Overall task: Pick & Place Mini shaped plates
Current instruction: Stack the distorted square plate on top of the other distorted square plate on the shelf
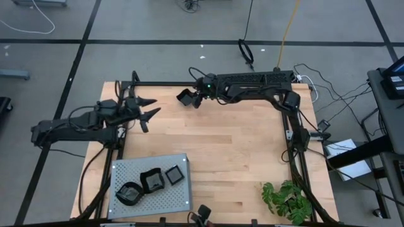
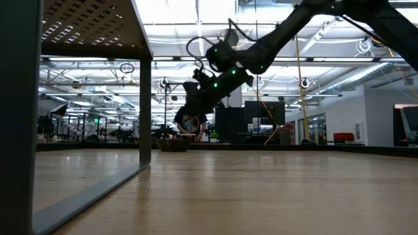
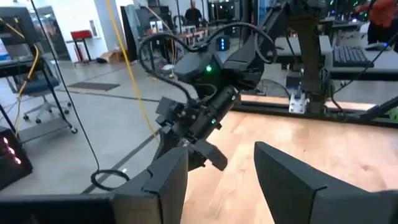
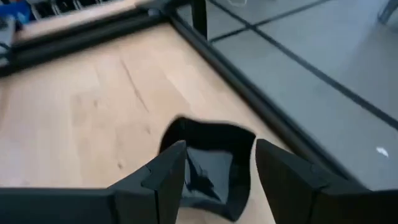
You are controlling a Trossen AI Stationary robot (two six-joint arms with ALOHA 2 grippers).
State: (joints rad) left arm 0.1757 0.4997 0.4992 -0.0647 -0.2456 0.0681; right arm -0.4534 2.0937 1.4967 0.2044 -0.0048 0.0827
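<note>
A small glossy black shallow plate (image 4: pixel 208 165) lies on the table below the right gripper's (image 4: pixel 217 171) parted fingers, upper centre of the high view; it is not gripped. The left gripper (image 1: pixel 149 107) waits open, upper left.

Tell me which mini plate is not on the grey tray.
The square plate near the table's far edge, at the right gripper. The other three lie together on the perforated tray.

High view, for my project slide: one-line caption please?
Right hand is above a black mini plate near the table's far edge; three plates sit on the grey tray.
</note>
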